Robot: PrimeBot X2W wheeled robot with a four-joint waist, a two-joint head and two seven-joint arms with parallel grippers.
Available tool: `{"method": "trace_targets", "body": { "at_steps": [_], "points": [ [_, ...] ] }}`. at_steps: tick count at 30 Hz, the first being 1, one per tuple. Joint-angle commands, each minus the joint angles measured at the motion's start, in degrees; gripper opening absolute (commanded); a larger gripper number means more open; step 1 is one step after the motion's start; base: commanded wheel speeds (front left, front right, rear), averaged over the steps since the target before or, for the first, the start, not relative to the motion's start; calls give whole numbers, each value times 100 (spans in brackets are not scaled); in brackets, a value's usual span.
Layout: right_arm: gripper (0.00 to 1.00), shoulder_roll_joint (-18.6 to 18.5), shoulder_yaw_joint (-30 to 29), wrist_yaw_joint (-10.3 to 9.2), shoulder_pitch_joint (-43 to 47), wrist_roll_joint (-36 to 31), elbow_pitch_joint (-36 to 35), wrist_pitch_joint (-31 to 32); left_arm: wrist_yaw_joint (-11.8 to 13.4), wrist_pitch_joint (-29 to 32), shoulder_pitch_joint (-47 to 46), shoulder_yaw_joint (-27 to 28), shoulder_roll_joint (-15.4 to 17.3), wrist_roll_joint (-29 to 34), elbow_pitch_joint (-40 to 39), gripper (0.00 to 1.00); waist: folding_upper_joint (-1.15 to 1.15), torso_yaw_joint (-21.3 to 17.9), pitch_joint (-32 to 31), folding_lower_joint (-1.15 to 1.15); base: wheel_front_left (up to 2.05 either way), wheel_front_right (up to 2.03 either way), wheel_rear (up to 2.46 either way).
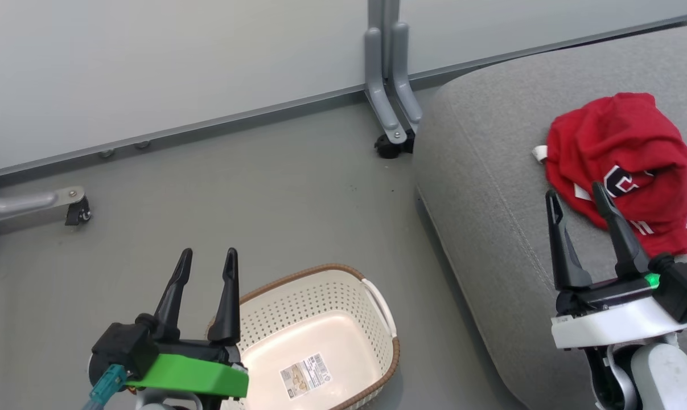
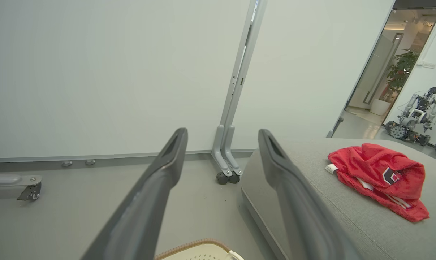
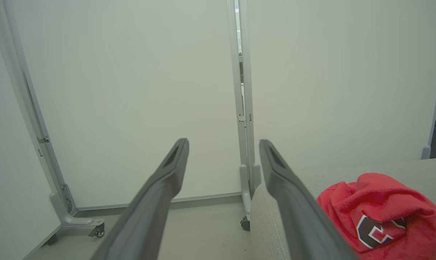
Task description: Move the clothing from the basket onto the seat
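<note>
The seat (image 1: 491,199) has a rounded front edge that drops to the floor (image 1: 263,188). The clothing (image 1: 622,142) lies bunched on top of the seat, emblem up, set back from that edge. The likeliest trouble, as I judge it, comes from the right gripper (image 1: 575,193). Its jaws stand spread and empty, and in the head view one fingertip overlaps the red heap, though I cannot tell whether it touches the cloth. If that arm draws back low, a finger could snag a fold and drag the bundle toward the edge or off it.

Pale partition panels (image 1: 149,57) on grey wheeled feet close off the room beyond the grey floor. The basket (image 1: 297,302) sits on the floor just beside the seat. What shows of its inside holds a paper label (image 1: 305,376) alone, so the move looks unfinished. The left gripper (image 1: 209,253) hovers over the basket's near-left rim, jaws spread, holding nothing
</note>
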Motion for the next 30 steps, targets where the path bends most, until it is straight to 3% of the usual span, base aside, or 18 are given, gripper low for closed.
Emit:
{"method": "trace_targets", "body": {
  "at_steps": [1, 16, 30],
  "points": [
    [100, 53, -3, -8, 106, -31, 42, -14, -15, -2, 122, 80, 10, -9, -6, 100, 0, 368, -131, 1, 0, 0, 0],
    [100, 435, 113, -8, 480, -122, 401, -15, -15, -1, 408, 512, 10, 118, 298, 100, 0, 1186, -299, 1, 0, 0, 0],
    [100, 636, 251, -8, 452, -190, 625, -15, -15, -2, 509, 484, 11, 123, 592, 100, 0, 1395, -297, 1, 0, 0, 0]
  ]
}}
